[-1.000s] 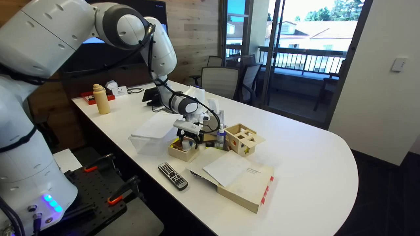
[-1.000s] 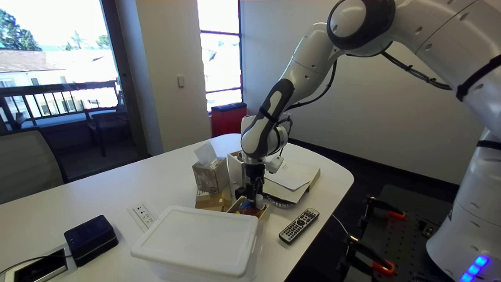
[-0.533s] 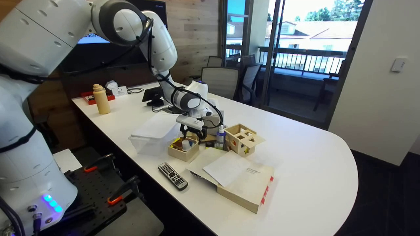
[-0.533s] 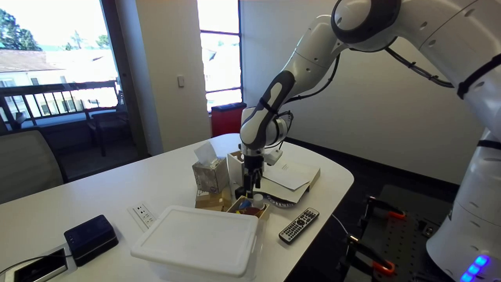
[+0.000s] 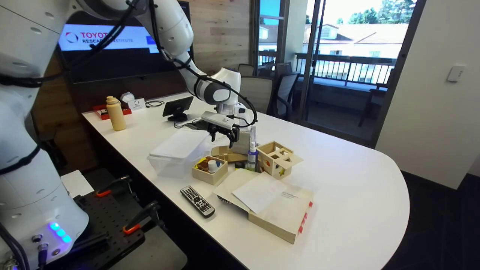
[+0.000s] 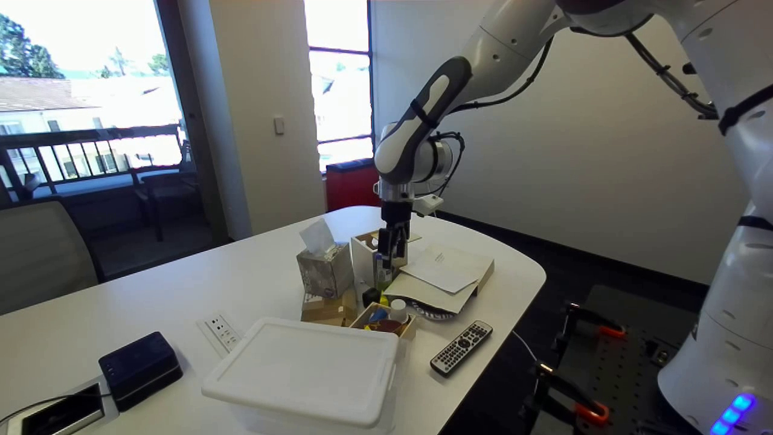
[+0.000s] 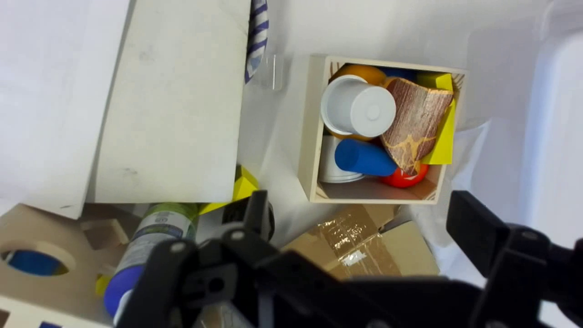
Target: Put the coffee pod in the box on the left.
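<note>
The jaws are spread wide apart, up in the air near the tan box (image 7: pixel 312 123) and higher than its rim. A big white tub (image 5: pixel 179 145) stands just beside the box. On another side, a thin strip of white desk (image 5: pixel 356 195) shows between the box and a thick book (image 5: pixel 287 212) with paper (image 5: pixel 258 192) on it. The remote (image 5: pixel 197 201) lies near the desk's long edge, apart from the box. Past the book, the desk stretches wide and white to its round end.

The coffee pod (image 7: pixel 358 107) is in the box, on top of other things. It looks like a little white cup with a wide rim, and the wrist view shows its smaller flat end. Next to it are a brown striped piece (image 7: pixel 412 120) and a blue stick (image 7: pixel 364 157).

The blue stick hides part of another white cup (image 7: pixel 329 159). An orange thing (image 7: pixel 366 73) peeks out from behind the pod, and I cannot tell its shape. In the wrist view, the tub is cut off at the side, and the black jaws cover part of the spray bottle (image 7: pixel 157 232) and the brown cardboard (image 7: pixel 364 241).
</note>
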Controlling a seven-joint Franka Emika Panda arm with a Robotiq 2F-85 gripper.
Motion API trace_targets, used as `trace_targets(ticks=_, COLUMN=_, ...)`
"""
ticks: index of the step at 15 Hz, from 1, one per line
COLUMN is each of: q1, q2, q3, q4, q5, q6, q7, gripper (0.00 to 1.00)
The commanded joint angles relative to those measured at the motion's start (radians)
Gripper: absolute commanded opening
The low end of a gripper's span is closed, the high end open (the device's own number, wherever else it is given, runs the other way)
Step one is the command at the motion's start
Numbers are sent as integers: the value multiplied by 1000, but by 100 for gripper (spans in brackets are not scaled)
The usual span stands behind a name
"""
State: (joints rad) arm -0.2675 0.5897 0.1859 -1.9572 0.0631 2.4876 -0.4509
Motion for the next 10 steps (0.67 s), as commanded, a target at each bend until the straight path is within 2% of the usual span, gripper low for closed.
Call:
trace_targets(ticks=1, q1=-5, q2=-145, q3=-9, q4=-114, q5=52, q6=-21, q7=-35, gripper=100)
trace_targets(ticks=10, q1=28, q2=-235, q3=-42, q4=-188, q5=75, q6=-31, q7=-31, gripper=100)
